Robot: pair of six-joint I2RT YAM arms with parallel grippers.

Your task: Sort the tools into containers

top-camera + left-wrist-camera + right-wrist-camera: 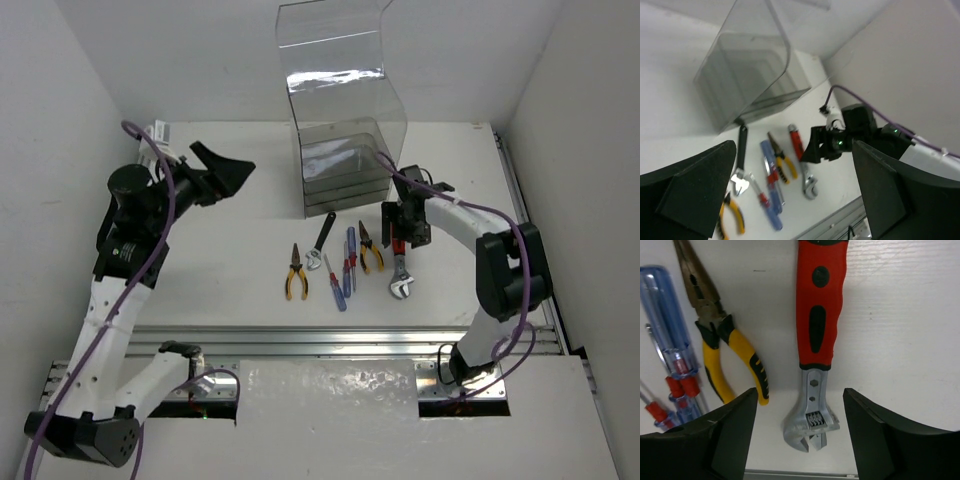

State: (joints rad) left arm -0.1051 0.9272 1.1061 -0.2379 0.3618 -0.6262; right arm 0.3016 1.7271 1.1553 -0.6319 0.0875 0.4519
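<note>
One red-handled wrench (817,315) lies straddled by the spread right claw (800,394).

Bright, even light washes the white desk (230,250); glare streaks the clear container (340,120); the left wrist view is soft; shadows faint.

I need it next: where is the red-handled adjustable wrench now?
Top view: the red-handled adjustable wrench lies at the right end of the tool row, beside one yellow-handled pliers, directly under the right pincer.
</note>
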